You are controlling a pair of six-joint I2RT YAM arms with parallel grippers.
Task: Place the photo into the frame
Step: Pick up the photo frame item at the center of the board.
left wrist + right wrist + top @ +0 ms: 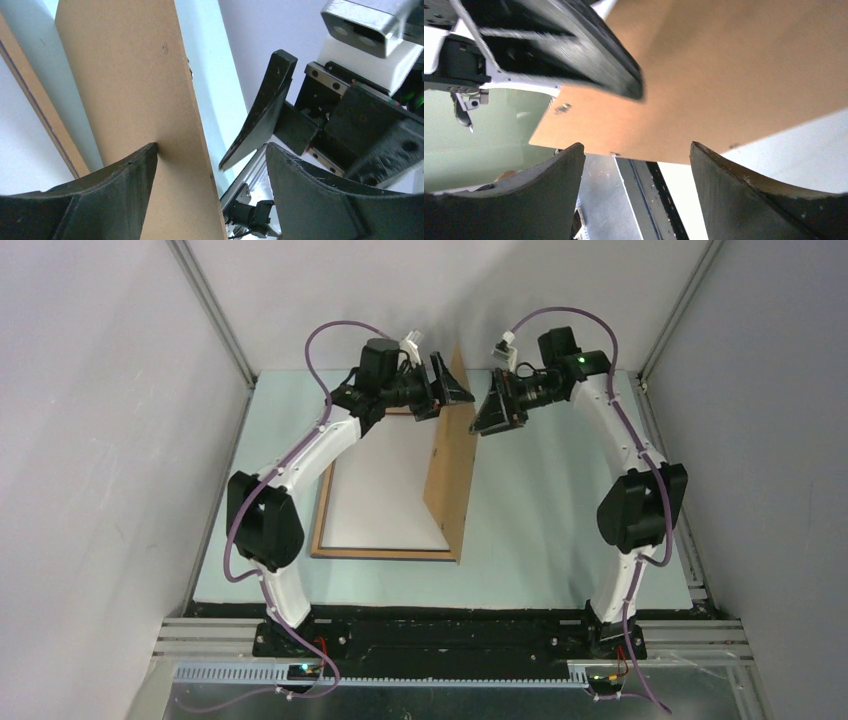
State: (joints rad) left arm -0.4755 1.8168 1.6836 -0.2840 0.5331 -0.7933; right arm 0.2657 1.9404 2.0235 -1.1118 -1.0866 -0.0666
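The frame (pixel 322 530) lies flat on the table, its light-brown border up. Inside it lies a white sheet (pixel 385 500), which looks like the photo's plain back. The brown backing board (pixel 452 480) stands on edge along the frame's right side. My left gripper (pixel 443 390) is open and straddles the board's far top edge. In the left wrist view one fingertip (pixel 147 152) touches the board's face (pixel 135 90). My right gripper (pixel 495 405) is open just right of the board, and the board (pixel 724 85) fills the top of its view.
Pale green table (pixel 560 530) spreads right of the board. Grey walls close in on both sides and at the back. An aluminium rail (pixel 460 640) runs along the near edge between the two arm bases.
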